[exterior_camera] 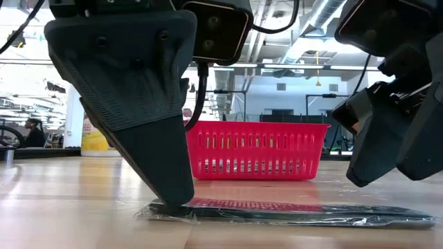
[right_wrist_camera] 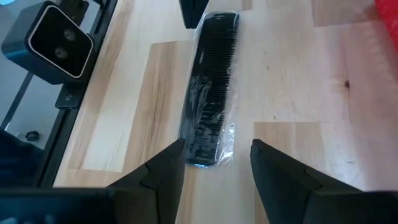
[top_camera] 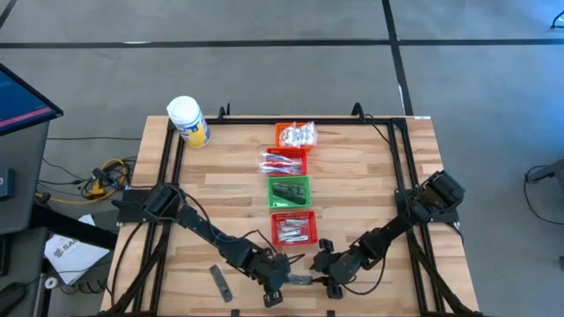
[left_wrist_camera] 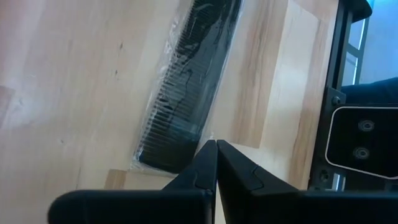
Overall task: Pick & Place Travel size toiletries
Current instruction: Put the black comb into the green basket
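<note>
A black comb in a clear wrapper lies flat on the table near its front edge, in front of a red basket. My left gripper is shut, and its tip stands on the comb's left end. My right gripper is open at the comb's other end, one finger on either side of it. In the low view this gripper hangs a little above the comb without touching it. My left gripper presses its shut fingertips down on the wrapper's edge at the comb's left end. The fingers come slanting down from the table's left. The comb lies flat on the table under them.
Behind the comb, a row of mesh baskets runs to the far edge: red, green, red with toothbrushes, orange. A white jar stands at the far left. Another dark strip lies near the front left.
</note>
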Robot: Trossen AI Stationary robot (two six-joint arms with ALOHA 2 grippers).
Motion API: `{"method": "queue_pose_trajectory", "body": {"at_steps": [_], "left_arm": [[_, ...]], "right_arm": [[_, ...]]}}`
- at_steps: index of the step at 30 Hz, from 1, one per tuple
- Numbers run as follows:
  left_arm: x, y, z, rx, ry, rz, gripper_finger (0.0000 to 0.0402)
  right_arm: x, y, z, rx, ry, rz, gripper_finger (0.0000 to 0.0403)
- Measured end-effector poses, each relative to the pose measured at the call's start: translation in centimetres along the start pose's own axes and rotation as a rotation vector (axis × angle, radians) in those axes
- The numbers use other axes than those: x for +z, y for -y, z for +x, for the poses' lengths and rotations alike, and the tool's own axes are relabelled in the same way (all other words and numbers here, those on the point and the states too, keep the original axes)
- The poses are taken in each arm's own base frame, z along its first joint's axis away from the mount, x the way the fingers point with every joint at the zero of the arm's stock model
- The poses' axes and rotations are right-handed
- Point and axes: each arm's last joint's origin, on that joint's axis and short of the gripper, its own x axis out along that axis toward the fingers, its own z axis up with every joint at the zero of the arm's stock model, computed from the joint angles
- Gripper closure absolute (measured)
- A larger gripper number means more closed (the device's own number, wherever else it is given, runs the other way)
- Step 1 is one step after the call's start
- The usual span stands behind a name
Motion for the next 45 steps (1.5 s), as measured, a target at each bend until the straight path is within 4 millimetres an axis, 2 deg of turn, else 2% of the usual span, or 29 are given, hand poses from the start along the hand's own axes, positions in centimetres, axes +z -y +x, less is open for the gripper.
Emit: {"method": "queue_pose_trajectory", "body": {"at_steps": [13, 25, 45], "left_arm": [[0.4, -0.4, 0.0, 0.018, 0.021, -0.001, 0.0401], [0.5, -0.6, 0.0, 0.059, 0.057, 0.001, 0.0401], [1.1, -1.5, 0.0, 0.124, 0.09, -0.103, 0.0401]], "right_arm": [[0.0, 0.1, 0.0, -0.029, 0.004, 0.048, 0.0229], [1.2, -0.6, 0.0, -0.007, 0.039, 0.054, 0.023], [1.4, -0.3, 0.1, -0.014, 0.041, 0.068, 0.0232]]}}
